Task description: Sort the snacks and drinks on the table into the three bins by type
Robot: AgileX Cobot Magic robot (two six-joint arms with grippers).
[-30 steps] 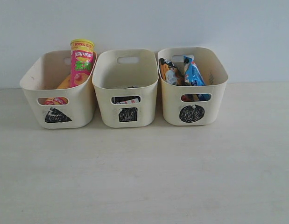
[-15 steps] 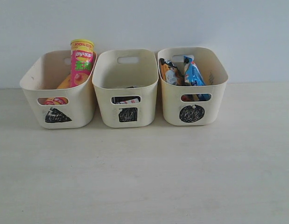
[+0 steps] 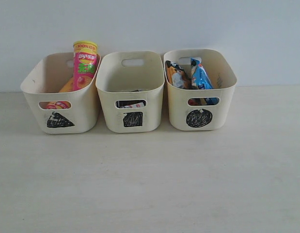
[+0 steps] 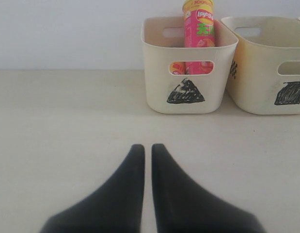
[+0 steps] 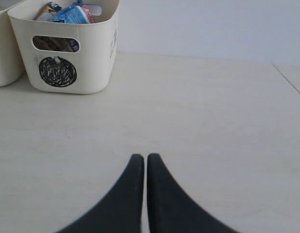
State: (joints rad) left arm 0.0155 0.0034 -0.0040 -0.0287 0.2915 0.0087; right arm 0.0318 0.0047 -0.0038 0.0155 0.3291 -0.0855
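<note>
Now: nothing has moved since a second ago; every bin and every snack sits just where it did
Counter: the pale beige wood-look counter (image 3: 150,184) has no snack or drink left lying on it that I can see
Triangle bin: the cream plastic tub with the black scribbled triangle (image 3: 82,116) holds the tall pink Lay's chip tube (image 3: 85,65), which stands up and pokes over the rim, and the yellow-red chip tube (image 3: 67,87), which lies low beside it
Square bin: the middle cream tub with the black scribbled square (image 3: 111,114) holds the two small drink cartons (image 3: 131,104); they sit low and only peep through the handle hole
Circle bin: the cream tub with the black scribbled circle (image 3: 222,111) holds the orange snack bag (image 3: 176,75) and the blue crinkly noodle pack (image 3: 200,77), side by side and sticking up
Left pincer: the black left pincer (image 4: 147,146) hangs over bare counter, well apart from the triangle bin, its two fingers together and holding nothing
Right pincer: the black right pincer (image 5: 141,156) hangs over bare counter too, well apart from the circle bin, fingers together and empty
What it means: I think the sorting is done; tubes, drinks and packs each have their own bin, and both arms look parked
</note>
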